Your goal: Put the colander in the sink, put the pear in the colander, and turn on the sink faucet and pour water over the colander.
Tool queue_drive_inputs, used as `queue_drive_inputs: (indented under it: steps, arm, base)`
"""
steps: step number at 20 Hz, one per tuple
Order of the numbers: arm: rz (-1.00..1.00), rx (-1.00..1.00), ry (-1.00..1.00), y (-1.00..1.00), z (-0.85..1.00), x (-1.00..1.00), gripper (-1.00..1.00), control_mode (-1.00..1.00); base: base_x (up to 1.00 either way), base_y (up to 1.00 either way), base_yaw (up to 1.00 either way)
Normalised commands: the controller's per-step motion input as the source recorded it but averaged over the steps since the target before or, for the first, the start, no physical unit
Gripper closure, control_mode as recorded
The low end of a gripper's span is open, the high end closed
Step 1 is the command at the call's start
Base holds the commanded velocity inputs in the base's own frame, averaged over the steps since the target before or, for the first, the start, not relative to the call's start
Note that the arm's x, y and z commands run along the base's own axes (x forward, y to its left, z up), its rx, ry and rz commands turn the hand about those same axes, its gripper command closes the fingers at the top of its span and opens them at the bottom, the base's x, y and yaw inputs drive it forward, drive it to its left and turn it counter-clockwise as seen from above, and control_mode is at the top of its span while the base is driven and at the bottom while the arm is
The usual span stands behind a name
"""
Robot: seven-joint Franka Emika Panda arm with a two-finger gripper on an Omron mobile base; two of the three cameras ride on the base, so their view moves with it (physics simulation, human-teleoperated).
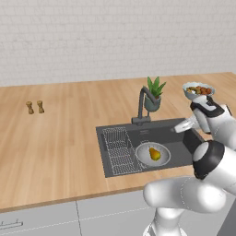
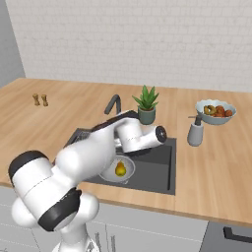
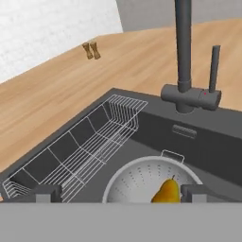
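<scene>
The wooden counter (image 1: pixel 55 138) ran beyond the sink to the left and on the far side, with the sink (image 3: pixel 156 137) set into it directly below and ahead of the fingers. The gripper (image 3: pixel 120 193) hung over the near part of the basin with its jaws spread wide and nothing between them; its two dark fingertips (image 3: pixel 46 193) stood well apart at the bottom of the hand view.

Off to the gripper's left, inside the sink, lay the wire rack (image 3: pixel 90 146). Just below the fingers, between their tips, sat the colander (image 3: pixel 137 182) on the basin floor, with a small handle on its far rim. The sink faucet (image 3: pixel 183 56) rose ahead and to the right of the gripper on the far edge of the sink, its slim lever (image 3: pixel 214 66) upright just beside the stem.

The pear (image 3: pixel 167 191) rested inside the colander, nearer the gripper's right fingertip than its left, stem pointing up; in the left base view it showed as a yellow spot (image 1: pixel 155 154) in the middle of the bowl.

Beyond the faucet, far ahead and to the left on the counter, stood two small brown shakers (image 3: pixel 90 50) side by side.
</scene>
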Motion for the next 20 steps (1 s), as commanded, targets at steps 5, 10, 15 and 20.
queue_drive_inputs:
  steps: [5, 10, 15, 20]
  arm:
    - [0.0, 0.24, -0.11, 0.0, 0.09, 0.04, -1.0, -1.0]
    - [0.0, 0.22, -0.17, 0.0, 0.04, 0.06, -1.0, -1.0]
    - [0.0, 0.1, -0.19, 0.03, 0.19, 0.02, -1.0, -1.0]
    - [0.0, 0.0, -0.04, 0.11, 0.31, 0.0, -1.0, -1.0]
  base:
    - [0.0, 0.0, 0.0]
    - [0.0, 0.0, 0.0]
    - [0.0, 0.0, 0.0]
    - [0.0, 0.0, 0.0]
